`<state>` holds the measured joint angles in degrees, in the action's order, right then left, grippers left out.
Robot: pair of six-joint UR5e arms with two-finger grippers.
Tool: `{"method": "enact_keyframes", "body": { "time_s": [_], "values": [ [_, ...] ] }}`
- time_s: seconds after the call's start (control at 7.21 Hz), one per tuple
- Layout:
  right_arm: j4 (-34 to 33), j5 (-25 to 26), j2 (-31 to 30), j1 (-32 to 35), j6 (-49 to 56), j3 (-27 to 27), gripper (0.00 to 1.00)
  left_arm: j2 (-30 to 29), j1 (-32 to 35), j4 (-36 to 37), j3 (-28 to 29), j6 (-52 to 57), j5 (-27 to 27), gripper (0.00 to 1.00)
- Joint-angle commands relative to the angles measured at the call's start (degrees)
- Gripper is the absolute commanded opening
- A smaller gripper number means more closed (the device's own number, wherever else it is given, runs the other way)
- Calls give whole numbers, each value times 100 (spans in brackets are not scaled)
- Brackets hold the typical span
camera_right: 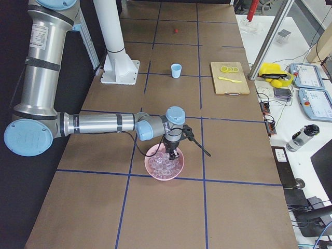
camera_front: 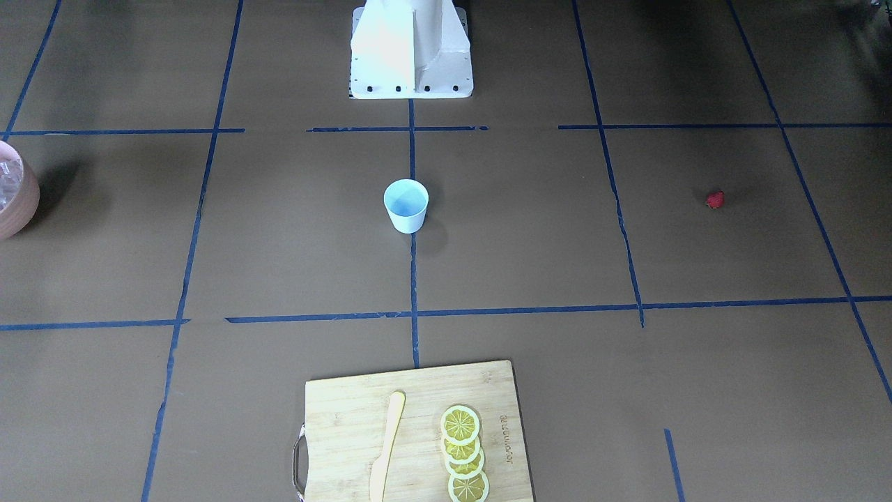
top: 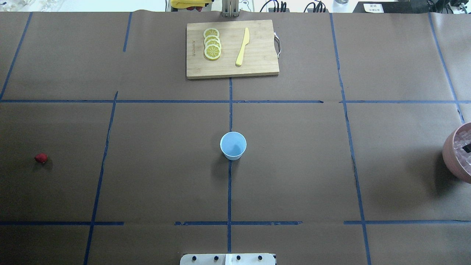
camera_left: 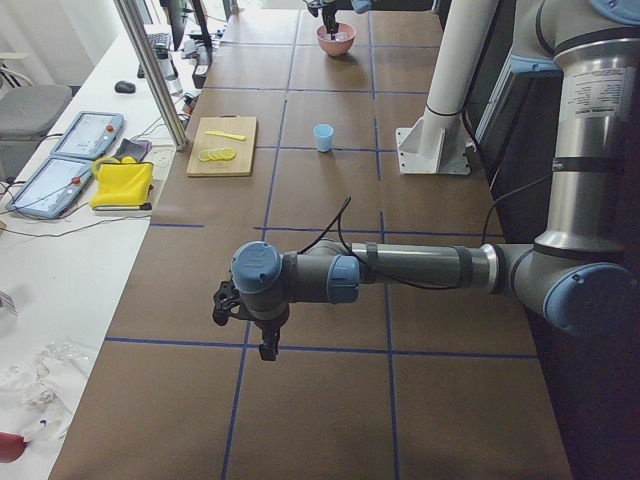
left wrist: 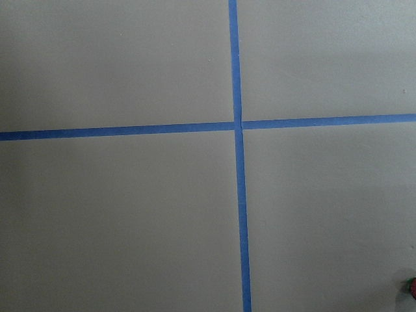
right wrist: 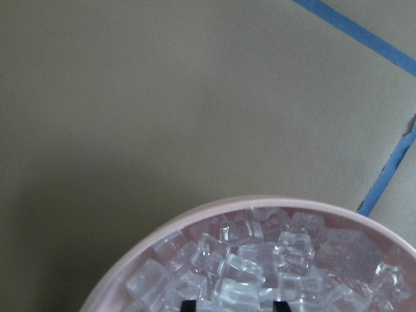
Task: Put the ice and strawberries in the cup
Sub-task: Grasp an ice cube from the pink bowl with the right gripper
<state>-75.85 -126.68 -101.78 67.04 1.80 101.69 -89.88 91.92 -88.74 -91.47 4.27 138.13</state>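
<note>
The pale blue cup (top: 233, 145) stands upright and empty mid-table; it also shows in the front view (camera_front: 405, 204). The red strawberry (top: 41, 158) lies alone on the table far to the robot's left, also seen in the front view (camera_front: 715, 200). The ice (right wrist: 240, 266) fills a pink bowl (top: 450, 152) at the far right. My right gripper (right wrist: 234, 305) hangs over the bowl with its fingertips (right wrist: 188, 304) apart, down at the ice. My left gripper (camera_left: 245, 322) hovers over the table at the left end; I cannot tell whether it is open or shut.
A wooden cutting board (top: 257, 66) with lemon slices (top: 212, 43) and a yellow knife (top: 243, 46) lies at the far side from the robot. The white robot base (camera_front: 411, 49) stands behind the cup. Blue tape lines grid the brown table.
</note>
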Motion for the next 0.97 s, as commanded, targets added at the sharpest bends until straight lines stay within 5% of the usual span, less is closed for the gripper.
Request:
{"method": "enact_keyframes", "body": {
  "time_s": [0.0, 0.28, 0.55, 0.83],
  "values": [
    [9, 12, 0, 2, 4, 0, 22, -21, 2, -12, -2, -162, 21, 100],
    [9, 12, -9, 11, 4, 70, 3, -30, -7, -3, -28, -181, 21, 100],
    [-148, -66, -9, 107, 4, 358, 1, -65, 2, 5, -46, -181, 21, 100],
    [-1261, -58, 105, 292, -4, 1444, 1, -56, 2, 14, -72, -181, 21, 100]
  ]
}}
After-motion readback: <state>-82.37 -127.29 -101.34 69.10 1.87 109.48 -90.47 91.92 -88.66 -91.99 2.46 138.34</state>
